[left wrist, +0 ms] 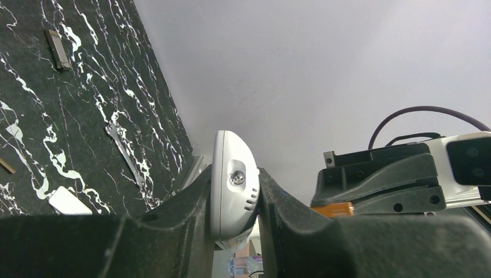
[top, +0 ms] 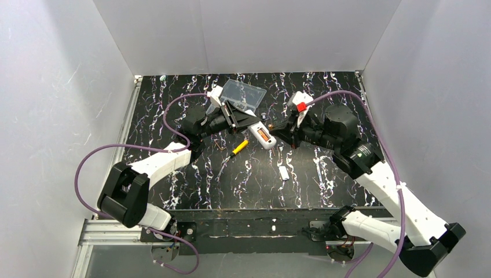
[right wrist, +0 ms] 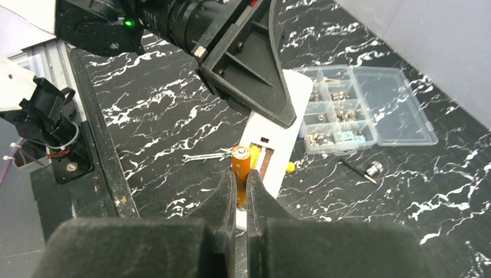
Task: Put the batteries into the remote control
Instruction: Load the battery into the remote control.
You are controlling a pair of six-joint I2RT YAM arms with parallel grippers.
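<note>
The left arm reaches forward and inward. The left gripper (top: pixel 246 121) is clamped on the broad front and back faces of the slim white-silver plastic remote control (top: pixel 264 138), holding it over the black marbled table (top: pixel 324 168) with the open battery bay facing up. The remote is judged light, stiff and smooth-shelled (it may twist under end pressure). The right gripper (right wrist: pixel 241 185) pinches a small orange-copper cylindrical battery (right wrist: pixel 241 157) at mid-length, with its tip a short way off from the bay. The battery is judged rigid and slippery. The right arm extends inward toward the left arm.
</note>
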